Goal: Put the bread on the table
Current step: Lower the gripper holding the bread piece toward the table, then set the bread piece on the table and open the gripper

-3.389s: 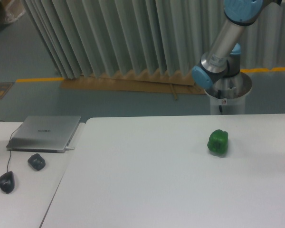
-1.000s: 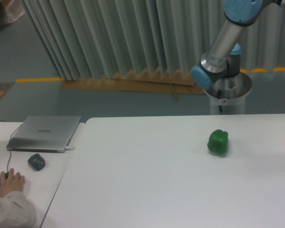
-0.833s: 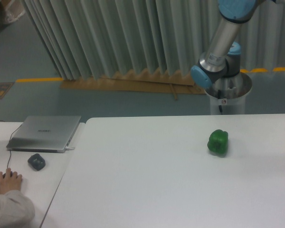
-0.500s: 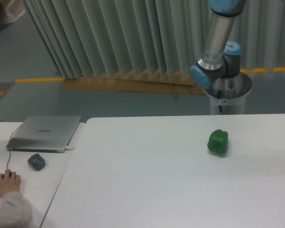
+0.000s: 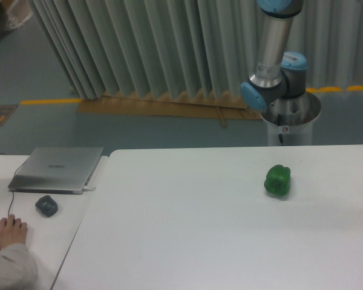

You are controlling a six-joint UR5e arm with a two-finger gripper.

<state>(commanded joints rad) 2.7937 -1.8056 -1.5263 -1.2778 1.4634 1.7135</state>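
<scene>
Fixed camera, only view: the arm (image 5: 271,54) stood at the far right behind the counter (image 5: 187,241), its lower links and blue joint caps rising from the pedestal (image 5: 290,124) and running out of the top of frame. The tool was out of frame, so whether it was open, closed or carrying anything could not be told. The bread was not visible anywhere in this view; it may have been with the tool above the frame, but that was a guess. On the counter only the green pepper (image 5: 277,180) was seen, sitting right of centre towards the far edge, with bare white surface in front and to its left. On the smaller desk (image 5: 42,235) at left lay a closed laptop (image 5: 55,169) and a dark mouse (image 5: 46,206), with a person's hand (image 5: 8,231) at the near corner. Judgement for the step: the bread should be brought down over the open area well apart from the pepper, lowered slowly until it rests flat, and released only then, so it neither drops nor rolls. The descent should stay away from the left edge near the person.
</scene>
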